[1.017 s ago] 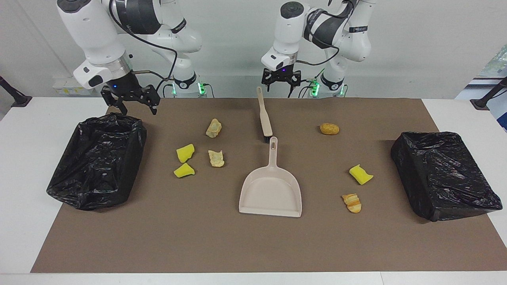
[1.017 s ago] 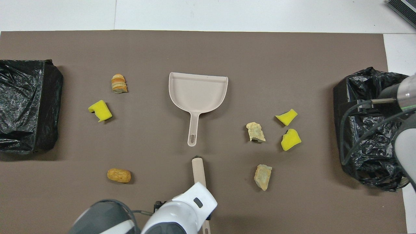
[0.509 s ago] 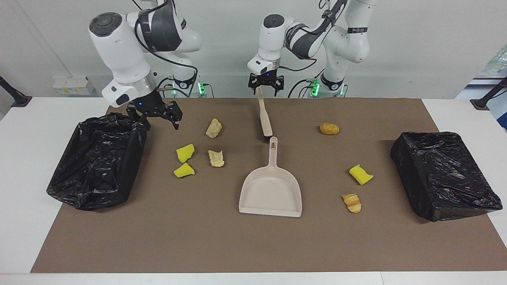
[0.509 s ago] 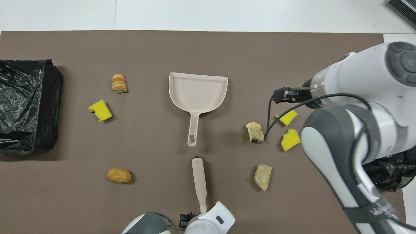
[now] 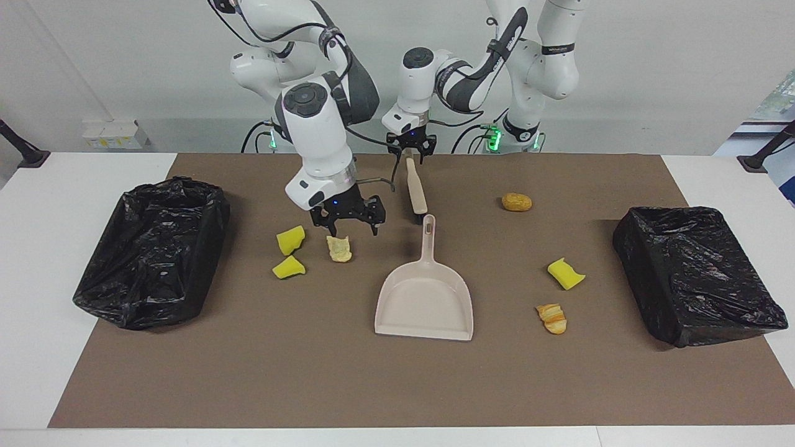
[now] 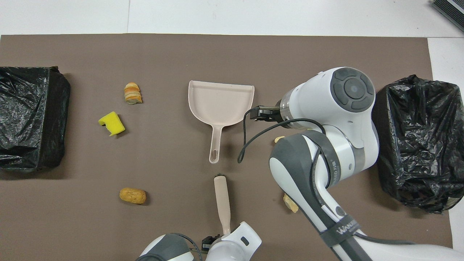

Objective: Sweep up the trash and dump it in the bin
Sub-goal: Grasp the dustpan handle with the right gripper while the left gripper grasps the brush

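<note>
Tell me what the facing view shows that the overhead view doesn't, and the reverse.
Facing only: a pair of yellow wedges and the whole beige lump beside them, by the open right gripper; the left gripper's fingers at the brush handle's end.
Overhead only: an edge of a second beige lump, hidden by the right arm in the facing view.
Both: dustpan, brush, brown roll, striped bread piece, lone yellow wedge, two black bins.

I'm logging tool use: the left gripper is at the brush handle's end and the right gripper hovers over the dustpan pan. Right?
Not quite. The left gripper is at the brush handle's end, but the facing view shows the right gripper over the mat beside a pale beige lump, not over the dustpan.
</note>
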Controlling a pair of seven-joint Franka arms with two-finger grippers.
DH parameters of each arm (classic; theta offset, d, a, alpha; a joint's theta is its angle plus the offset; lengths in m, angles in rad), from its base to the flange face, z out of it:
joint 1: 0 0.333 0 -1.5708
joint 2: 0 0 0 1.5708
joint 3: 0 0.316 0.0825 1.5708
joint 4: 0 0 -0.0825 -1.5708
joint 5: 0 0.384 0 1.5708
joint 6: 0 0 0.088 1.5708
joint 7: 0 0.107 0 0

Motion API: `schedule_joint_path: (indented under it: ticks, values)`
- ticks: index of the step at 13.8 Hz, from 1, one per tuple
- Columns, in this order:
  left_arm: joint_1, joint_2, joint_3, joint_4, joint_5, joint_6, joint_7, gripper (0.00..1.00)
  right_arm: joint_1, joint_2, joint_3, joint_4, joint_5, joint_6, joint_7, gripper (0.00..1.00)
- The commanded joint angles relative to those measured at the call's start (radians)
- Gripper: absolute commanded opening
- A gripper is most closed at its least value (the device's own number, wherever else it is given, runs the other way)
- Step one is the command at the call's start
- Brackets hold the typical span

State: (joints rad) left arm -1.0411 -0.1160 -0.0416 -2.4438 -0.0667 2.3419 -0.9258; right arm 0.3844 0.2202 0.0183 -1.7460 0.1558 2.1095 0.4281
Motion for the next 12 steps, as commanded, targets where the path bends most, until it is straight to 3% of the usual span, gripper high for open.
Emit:
schedule_joint_path:
  ticks: [1, 3, 7, 10, 12]
  values:
    - [-0.019, -0.017, 0.017, -0.023, -0.007, 0.002, -0.005, 0.04, 0.022, 0.039, -0.001, 0.013, 0.045, 0.053, 0.032, 1.0]
    - [-0.008, -0.024, 0.02, -0.017, -0.007, -0.021, 0.005, 0.0, 0.033, 0.063, -0.001, 0.013, 0.065, 0.092, 0.047, 1.0]
    - [0.058, -0.106, 0.029, -0.009, -0.004, -0.224, 0.083, 0.0, 0.122, 0.117, -0.003, 0.032, 0.068, 0.124, 0.122, 1.0]
    - [0.212, -0.216, 0.029, -0.012, -0.002, -0.367, 0.32, 0.0, 0.186, 0.171, -0.006, 0.063, 0.032, 0.125, 0.224, 1.0]
    - [0.306, -0.232, 0.029, -0.02, -0.001, -0.44, 0.46, 0.0, 0.198, 0.189, -0.004, 0.068, 0.015, 0.125, 0.254, 1.0]
